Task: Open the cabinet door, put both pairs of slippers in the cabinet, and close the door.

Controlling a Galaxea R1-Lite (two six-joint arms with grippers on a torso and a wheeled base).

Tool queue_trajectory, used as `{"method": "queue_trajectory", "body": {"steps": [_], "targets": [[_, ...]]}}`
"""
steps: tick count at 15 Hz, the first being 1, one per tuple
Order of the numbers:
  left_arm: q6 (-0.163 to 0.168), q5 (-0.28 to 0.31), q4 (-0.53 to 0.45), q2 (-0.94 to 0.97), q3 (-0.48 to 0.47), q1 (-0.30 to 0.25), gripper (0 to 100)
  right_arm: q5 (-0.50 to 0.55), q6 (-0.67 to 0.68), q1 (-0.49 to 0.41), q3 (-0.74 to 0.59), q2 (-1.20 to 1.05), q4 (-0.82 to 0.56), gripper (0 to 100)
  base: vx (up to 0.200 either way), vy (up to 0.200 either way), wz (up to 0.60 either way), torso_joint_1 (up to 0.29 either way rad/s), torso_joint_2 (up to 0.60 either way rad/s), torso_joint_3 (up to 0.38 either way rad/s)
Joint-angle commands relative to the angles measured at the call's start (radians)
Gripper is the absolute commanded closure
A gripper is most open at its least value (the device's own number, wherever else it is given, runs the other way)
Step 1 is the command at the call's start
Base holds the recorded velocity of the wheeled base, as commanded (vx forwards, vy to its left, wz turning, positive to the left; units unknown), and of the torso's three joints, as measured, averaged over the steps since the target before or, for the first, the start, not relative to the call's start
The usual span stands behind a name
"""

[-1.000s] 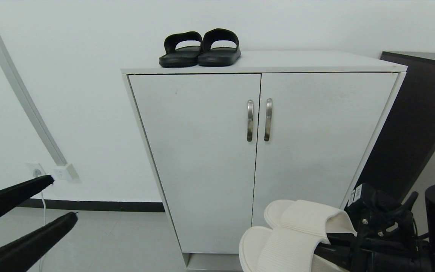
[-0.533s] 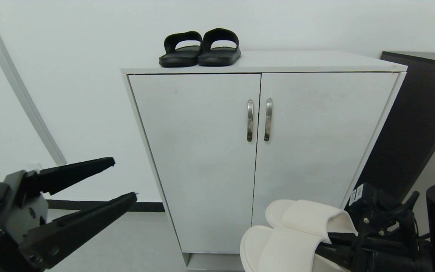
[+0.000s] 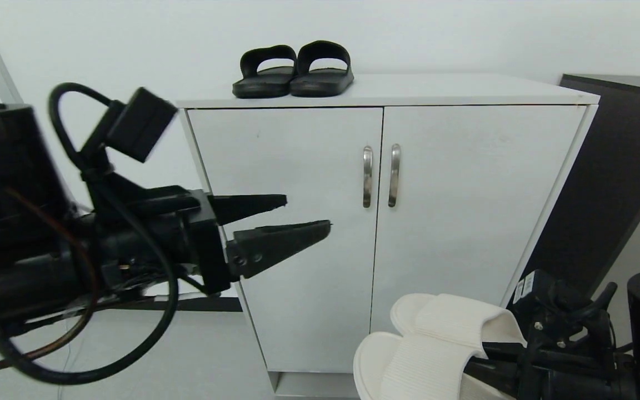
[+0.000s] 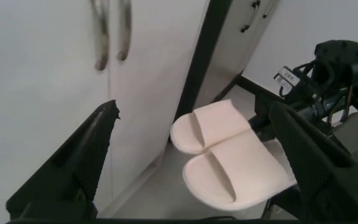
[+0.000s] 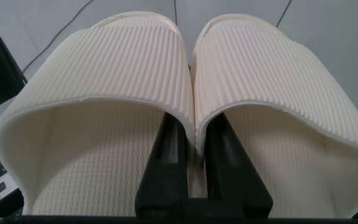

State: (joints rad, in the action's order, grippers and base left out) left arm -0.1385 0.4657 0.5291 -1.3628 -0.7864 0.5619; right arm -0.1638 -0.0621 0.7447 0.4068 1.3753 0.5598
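Nearest, right hand (image 5: 193,127) low by the cabinet's foot pinches the white slippers (image 3: 436,339) by their touching inner walls, carrying both as one; left hand (image 3: 306,212), spread, points at the left door handle (image 3: 368,176), probably to pull; black slippers (image 3: 293,71) sit atop the closed cabinet (image 3: 464,222).

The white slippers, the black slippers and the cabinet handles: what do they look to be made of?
The white slippers: likely soft foam or rubber, matte, with ribbed straps and a dimpled footbed. The black slippers: probably moulded rubber or foam, smooth, faint sheen. The cabinet handles: metal, it seems, brushed silver with bright reflections.
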Motion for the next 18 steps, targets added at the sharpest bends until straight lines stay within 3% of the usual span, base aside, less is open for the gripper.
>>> {"method": "queue_trajectory", "body": {"steps": [1, 2, 4, 8, 10, 11, 12, 15, 18], "targets": [[-0.006, 0.002, 0.011, -0.159, -0.099, 0.059, 0, 0.001, -0.001, -0.001, 0.001, -0.001, 0.0, 100, 0.0, 0.0, 0.0, 0.0, 0.0, 0.0], [-0.029, 0.004, 0.04, -0.197, -0.126, 0.076, 0, 0.001, -0.001, -0.002, 0.0, -0.002, 0.002, 100, 0.0, 0.0, 0.0, 0.0, 0.0, 0.0], [-0.107, 0.017, 0.109, -0.262, -0.174, 0.119, 0, 0.0, -0.001, -0.01, 0.0, 0.001, 0.0, 100, 0.0, 0.0, 0.0, 0.0, 0.0, 0.0], [-0.151, 0.085, 0.126, -0.372, -0.274, 0.128, 0, 0.0, -0.001, -0.01, -0.002, 0.011, 0.0, 100, 0.0, 0.0, 0.0, 0.0, 0.0, 0.0], [-0.188, 0.108, 0.124, -0.397, -0.323, 0.128, 0, 0.0, -0.001, -0.011, -0.003, 0.016, 0.0, 100, 0.0, 0.0, 0.0, 0.0, 0.0, 0.0], [-0.228, 0.123, 0.111, -0.414, -0.367, 0.128, 0, 0.0, -0.001, -0.011, -0.003, 0.022, 0.0, 100, 0.0, 0.0, 0.0, 0.0, 0.0, 0.0], [-0.248, 0.123, 0.103, -0.424, -0.389, 0.128, 0, 0.0, -0.001, -0.011, -0.003, 0.025, 0.0, 100, 0.0, 0.0, 0.0, 0.0, 0.0, 0.0], [-0.251, 0.097, 0.098, -0.463, -0.445, 0.13, 0, 0.0, -0.001, -0.011, -0.01, 0.027, 0.0, 100, 0.0, 0.0, 0.0, 0.0, 0.0, 0.0], [-0.248, 0.022, 0.04, -0.512, -0.514, 0.135, 0, 0.0, -0.001, -0.011, -0.011, 0.033, 0.0, 100, 0.0, 0.0, 0.0, 0.0, 0.0, 0.0]]}}
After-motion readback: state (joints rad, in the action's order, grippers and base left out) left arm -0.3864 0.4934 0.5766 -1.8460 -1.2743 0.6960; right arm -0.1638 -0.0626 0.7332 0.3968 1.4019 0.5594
